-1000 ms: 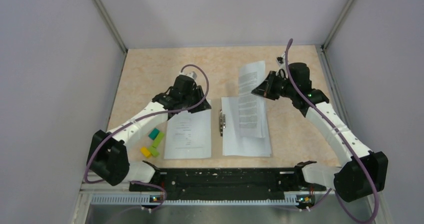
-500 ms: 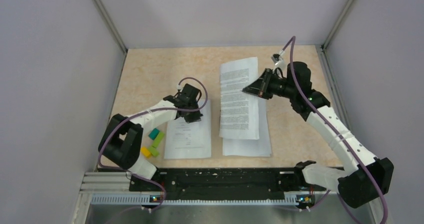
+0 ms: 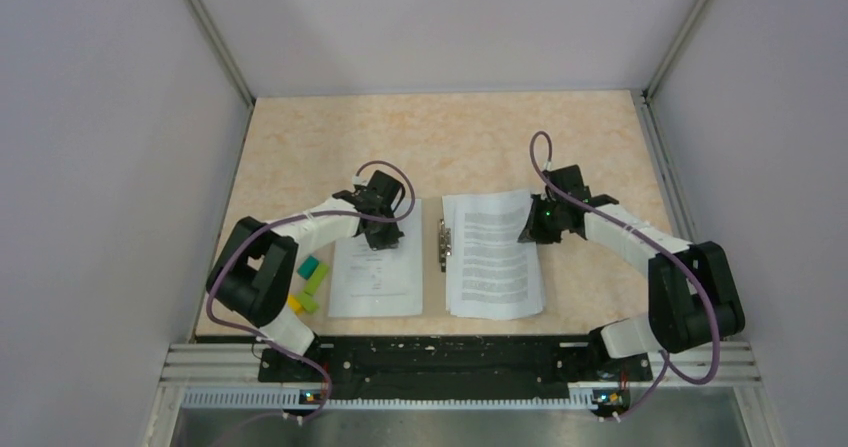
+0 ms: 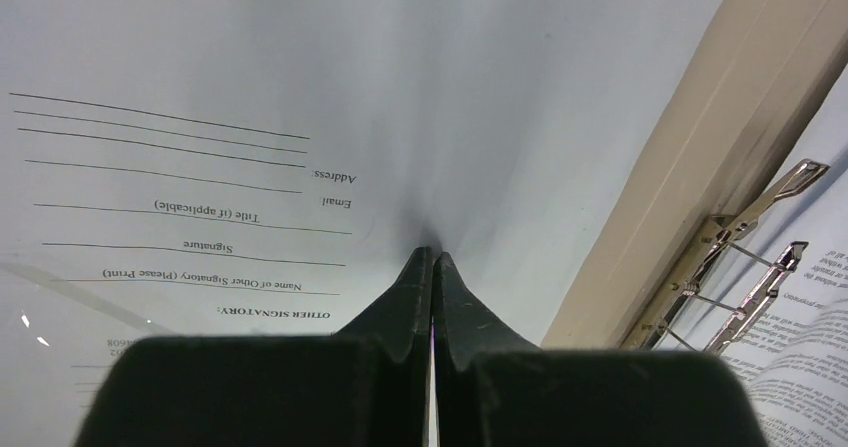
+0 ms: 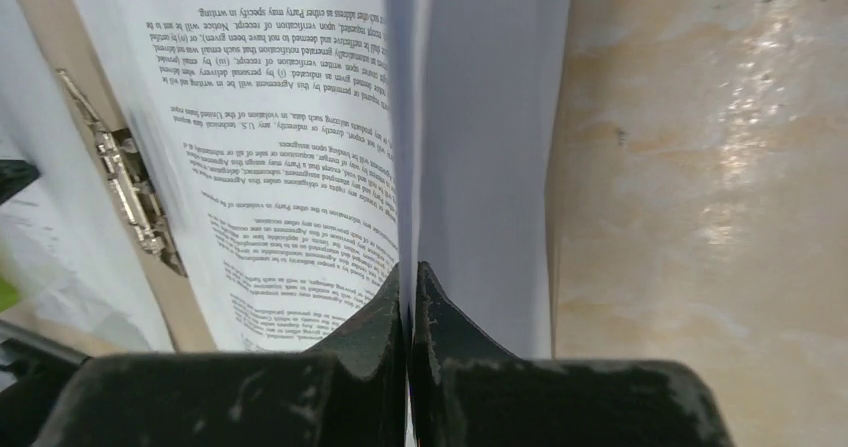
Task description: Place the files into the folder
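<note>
Between the right pincer's (image 5: 408,269) shut tips: printed sheet (image 5: 300,157), edge clamped. Left pincer (image 4: 432,257), shut, pressing on form sheet (image 4: 200,87); folder (image 4: 690,137) rightward.

**Arms.** The left arm (image 3: 318,215) and the right arm (image 3: 632,235) are of like build: white moulded link shells between black joint housings. Each has a large black shoulder block.

**Cabling.** One mauve-grey cable (image 3: 388,170) loops above the left wrist and runs down the arm to the base. A matching cable (image 3: 536,155) serves the right arm.

**Indicators.** A small green light (image 3: 547,210) shows near the right wrist.

**Mounting.** A black base rail (image 3: 450,352) spans between the two shoulders.

**Pincers.** The left pincer (image 4: 432,257) and the right pincer (image 5: 408,272) have matt black fingers tapering to wedge tips. Both are scuffed, with fine pale scratches and specks.
</note>
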